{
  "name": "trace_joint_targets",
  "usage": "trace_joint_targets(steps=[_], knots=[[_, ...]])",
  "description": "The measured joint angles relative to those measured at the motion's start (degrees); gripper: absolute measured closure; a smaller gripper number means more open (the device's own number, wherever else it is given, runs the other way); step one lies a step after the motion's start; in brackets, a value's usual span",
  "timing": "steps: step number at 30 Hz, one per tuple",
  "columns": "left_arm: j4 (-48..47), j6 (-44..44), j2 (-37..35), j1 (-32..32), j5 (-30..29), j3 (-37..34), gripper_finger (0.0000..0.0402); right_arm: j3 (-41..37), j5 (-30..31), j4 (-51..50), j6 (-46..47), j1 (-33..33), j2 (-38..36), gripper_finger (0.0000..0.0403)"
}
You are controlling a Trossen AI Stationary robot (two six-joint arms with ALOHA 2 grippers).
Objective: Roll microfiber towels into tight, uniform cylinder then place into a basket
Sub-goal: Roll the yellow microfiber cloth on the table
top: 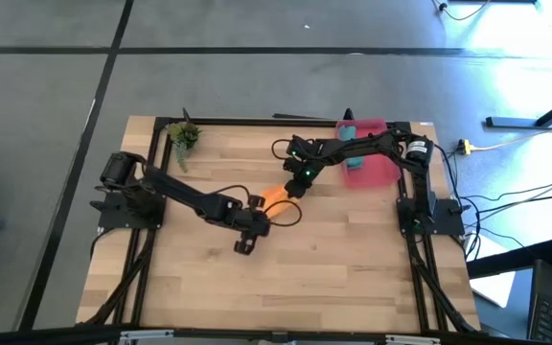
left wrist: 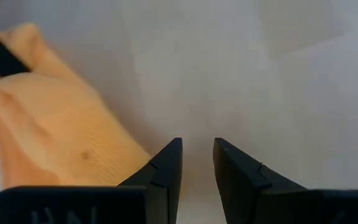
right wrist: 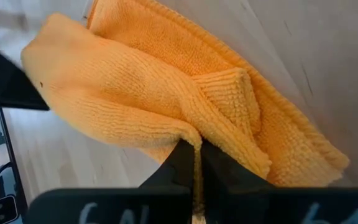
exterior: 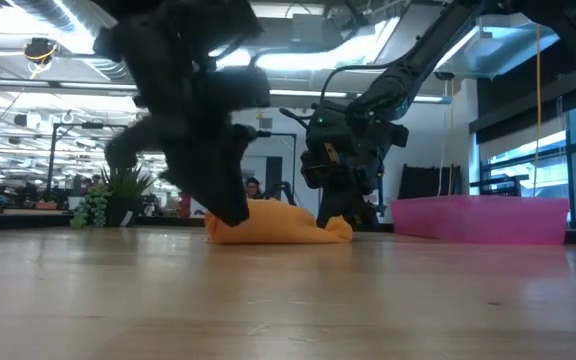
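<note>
The orange towel (top: 276, 195) lies as a crumpled, partly folded bundle (exterior: 278, 230) on the wooden table near its middle. My right gripper (right wrist: 197, 144) reaches it from the far right (top: 293, 187) and is shut on it. My left gripper (left wrist: 197, 144) hovers just near and left of the towel (top: 245, 244), its fingers a little apart with only bare table between them. The teal towel (top: 353, 158) lies in the pink basket (top: 381, 171) at the far right. My right gripper pinches a raised fold of the orange towel (right wrist: 194, 132) between its two fingertips, at the bundle's edge nearest that arm. The fingers slant down from the table's far right. The rest of the towel lies slack on the table.
A small green plant (top: 184, 136) stands at the far left corner. The basket (exterior: 483, 218) sits to the right of the towel, beyond the right arm. Bare wood stretches across the near half of the table.
</note>
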Motion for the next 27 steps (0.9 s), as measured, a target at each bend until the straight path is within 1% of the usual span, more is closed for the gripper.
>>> trace_joint_targets(steps=[4,8,16,22,27], knots=[[-0.3,0.7,1.1,0.7,-6.3,0.0,0.0318,0.0,-0.1,0.0,0.0,0.0,0.0,0.0393],[-0.3,0.8,0.8,1.6,-9.7,0.0,0.0318,0.0,-0.1,0.0,0.0,0.0,0.0,0.0393],[-0.8,2.1,0.6,5.7,-10.8,0.1,0.0318,0.0,-0.1,-0.3,0.0,0.0,0.0,0.0393],[-3.7,2.1,0.6,9.1,-10.8,0.1,0.0318,0.0,-0.2,-0.5,0.0,0.1,0.0,0.0393],[-5.2,2.1,0.5,10.7,-10.4,0.1,0.0317,0.0,-0.1,-0.6,0.0,0.1,0.0,0.0393]])
